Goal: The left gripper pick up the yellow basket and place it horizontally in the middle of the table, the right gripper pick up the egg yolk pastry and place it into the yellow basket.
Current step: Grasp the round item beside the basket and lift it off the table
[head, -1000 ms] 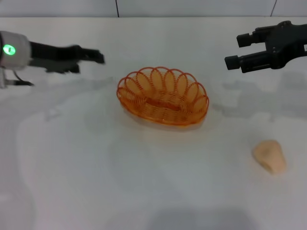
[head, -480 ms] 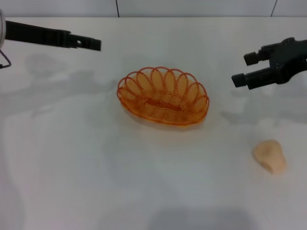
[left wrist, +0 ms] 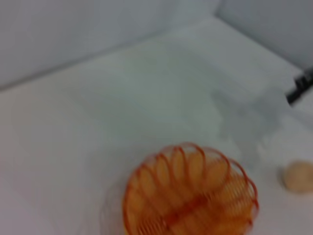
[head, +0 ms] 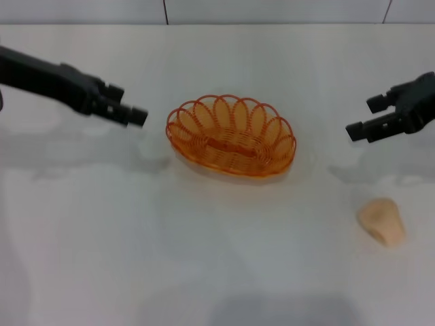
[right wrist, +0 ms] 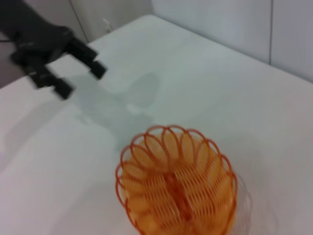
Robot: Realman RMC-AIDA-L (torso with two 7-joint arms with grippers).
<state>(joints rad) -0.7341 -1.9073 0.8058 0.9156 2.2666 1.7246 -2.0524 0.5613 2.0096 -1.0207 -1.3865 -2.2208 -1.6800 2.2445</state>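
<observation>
On table (head: 217, 272), head view: yellow basket (head: 231, 136) at centre, empty; egg yolk pastry (head: 382, 221) well apart, right-front. Left gripper (head: 132, 112) near basket's left rim, fingers apart, holding nothing. Right gripper (head: 370, 117) raised at right, fingers spread. Left wrist view: basket (left wrist: 190, 193), pastry (left wrist: 298, 176) beside. Right wrist view: basket (right wrist: 176, 188), left gripper (right wrist: 78, 73) beyond.

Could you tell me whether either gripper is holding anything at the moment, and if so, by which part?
Nothing is held. The left gripper and right gripper are open and empty; basket and pastry sit untouched.

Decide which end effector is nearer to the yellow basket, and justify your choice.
Left. The left end effector hovers just off the yellow basket's left rim. The right end effector hangs farther out on its right, well behind the egg yolk pastry.
</observation>
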